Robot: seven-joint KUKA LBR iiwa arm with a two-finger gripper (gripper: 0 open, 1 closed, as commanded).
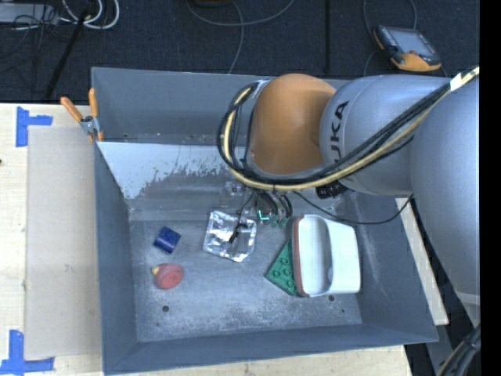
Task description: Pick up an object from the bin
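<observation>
Where the silver arm (376,147) with its orange cover (286,124) bends in from the right of the camera view, the gripper (244,224) hangs low over the middle of the grey metal bin (235,300). It sits right at the upper right edge of a crumpled silver foil piece (225,237), which lies on the bin floor near the centre. The dark wrist parts and cables hide the tip, so I cannot tell whether the gripper is spread or pressed together, nor whether it touches the foil or is just above it.

To the left of the foil, apart from it, lies a small blue block (166,240). Below that, towards the near left of the floor, is a small red rounded lump (167,276). To the right of the gripper a white rounded rectangular plastic object (333,257) lies on the floor. A flat green studded plate (280,271) shows at its left side, partly tucked under it.
</observation>
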